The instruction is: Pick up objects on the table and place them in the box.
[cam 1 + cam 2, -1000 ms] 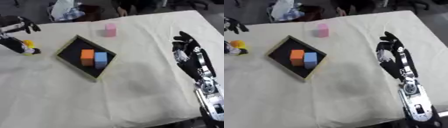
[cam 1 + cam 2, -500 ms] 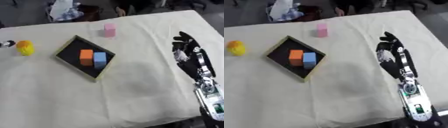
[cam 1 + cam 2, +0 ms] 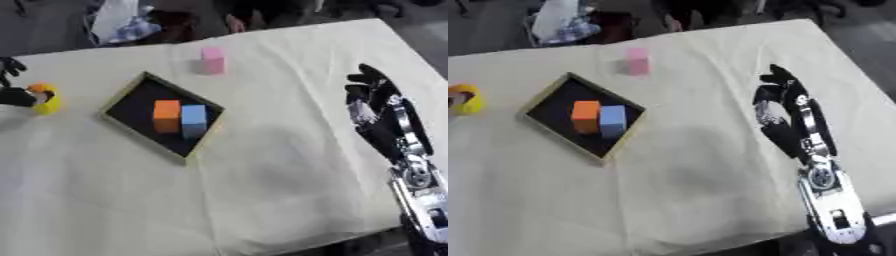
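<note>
**Yellow toy at the table's left edge, about to be taken by the left hand**

Cream cloth covers the table (image 3: 262,200), seen from above. Left of centre, a shallow black box (image 3: 162,118) with a pale rim is set at an angle; an orange block (image 3: 166,115) and a blue block (image 3: 193,120) lie side by side inside it, touching. Beyond the box, toward the far edge, a pink block (image 3: 212,60) stands upright on the cloth, apart from the box.

At the far left edge, a small yellow toy (image 3: 45,100) with an orange top is met by the left hand (image 3: 12,95), of which only dark fingers are shown. The fingers are seen touching the toy, but whether they are closed around it or merely resting against it cannot be told. The right hand (image 3: 785,107) is held over the table's right side, well away from everything, its fingers relaxed and slightly apart, nothing held.

The step in hand is judged to be the pickup of the yellow toy. For it to be done well, the toy should be enclosed from both sides before any lift, then carried clear of the box's near rim and lowered into the bare black corner, so the two blocks are not disturbed. The pink block would be left for afterwards.
</note>
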